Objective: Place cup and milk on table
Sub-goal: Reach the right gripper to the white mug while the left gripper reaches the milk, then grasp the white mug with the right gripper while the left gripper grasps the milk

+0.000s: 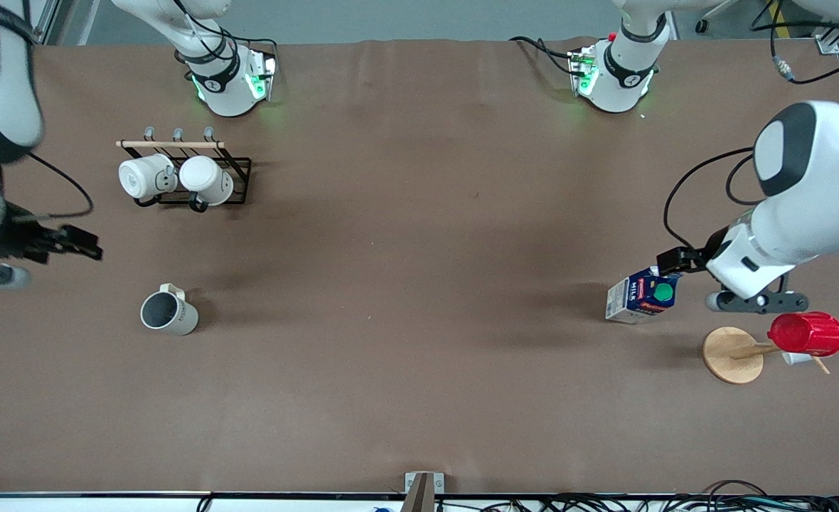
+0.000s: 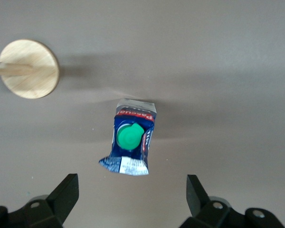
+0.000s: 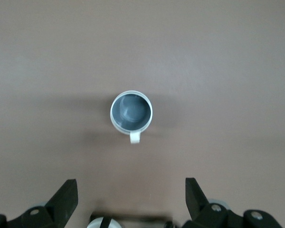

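The cup [image 1: 169, 313] stands upright on the table [image 1: 405, 284] near the right arm's edge (its grey inside shows). The milk [image 1: 642, 295] stands near the left arm's edge, beside a wooden stand [image 1: 732, 354]. Over the milk, the left gripper [image 2: 132, 199] is spread. Over the cup, the right gripper [image 3: 131, 199] is spread too, empty.

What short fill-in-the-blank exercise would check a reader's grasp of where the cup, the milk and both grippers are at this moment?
1. The cup stands upright on the ____.
2. The milk has a round cap coloured ____.
3. The left gripper, over the milk, has its fingers ____.
4. The right gripper holds ____.

Missing words: table; green; open; nothing
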Available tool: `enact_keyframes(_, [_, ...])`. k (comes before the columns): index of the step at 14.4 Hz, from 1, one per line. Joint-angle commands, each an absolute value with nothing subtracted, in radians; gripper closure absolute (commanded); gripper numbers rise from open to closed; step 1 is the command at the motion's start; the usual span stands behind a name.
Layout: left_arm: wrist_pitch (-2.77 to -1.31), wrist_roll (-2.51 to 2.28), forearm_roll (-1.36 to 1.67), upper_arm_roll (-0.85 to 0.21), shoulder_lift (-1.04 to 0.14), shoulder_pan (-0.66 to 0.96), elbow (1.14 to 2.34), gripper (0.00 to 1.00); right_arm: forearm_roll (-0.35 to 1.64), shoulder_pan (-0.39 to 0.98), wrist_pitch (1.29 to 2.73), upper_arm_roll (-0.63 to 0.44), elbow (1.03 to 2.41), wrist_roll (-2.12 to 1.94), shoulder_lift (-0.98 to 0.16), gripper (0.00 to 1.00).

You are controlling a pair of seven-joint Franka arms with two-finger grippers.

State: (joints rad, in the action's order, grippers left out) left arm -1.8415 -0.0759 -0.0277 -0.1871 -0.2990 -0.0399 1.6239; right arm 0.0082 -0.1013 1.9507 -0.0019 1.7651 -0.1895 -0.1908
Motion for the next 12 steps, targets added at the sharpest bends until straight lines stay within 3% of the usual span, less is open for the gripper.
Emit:
enact_keyframes(1, [-1.848, -0.028, -0.052, -0.189, -0.347, -0.038, 1.601, 0.0, 0.029, -0.107, 2.104, -0.002, 1.827, -0.241, -0.263, 0.0])
enact_keyframes(9, [-1.953, 0.025, -0.055, -0.189, -0.446, -0.044, 1.629, 0.01, 0.02, -0.104, 2.463, -0.002, 1.944, -0.337, -0.44, 0.0])
enact_keyframes(11, [-1.956, 0.025, -0.055, -0.187, -0.456, -0.044, 1.634, 0.03, 0.015, -0.104, 2.471, -0.003, 1.951, -0.339, -0.454, 0.11])
enact_keyframes(12, [-1.976, 0.025, -0.055, -0.187, -0.456, -0.044, 1.647, 0.03, 0.014, -0.104, 2.473, -0.003, 1.953, -0.341, -0.46, 0.27])
